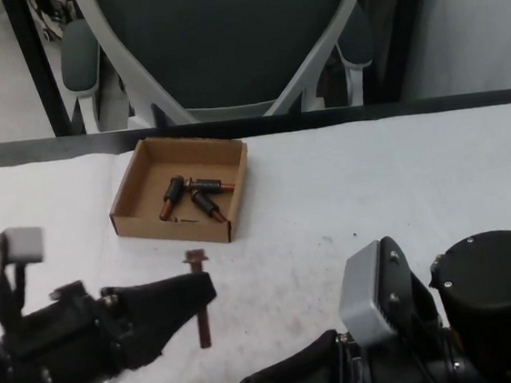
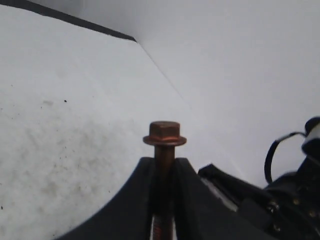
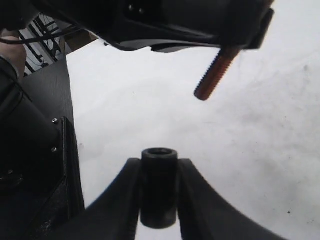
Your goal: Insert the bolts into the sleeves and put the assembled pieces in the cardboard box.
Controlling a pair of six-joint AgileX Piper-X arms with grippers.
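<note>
A copper bolt with a hex flange head sticks out from between the fingers of my left gripper, which is shut on its shank. In the high view this bolt hangs head-away, just above the white bench, at the tip of the left gripper. My right gripper is shut on a black sleeve, held upright with its bore open. The bolt's threaded end hangs above and beyond the sleeve, apart from it. The cardboard box holds three assembled pieces.
The box stands at the back of the bench, left of centre. An office chair stands behind the dark far edge. The right arm's body takes up the near right corner. Open white bench lies to the right of the box.
</note>
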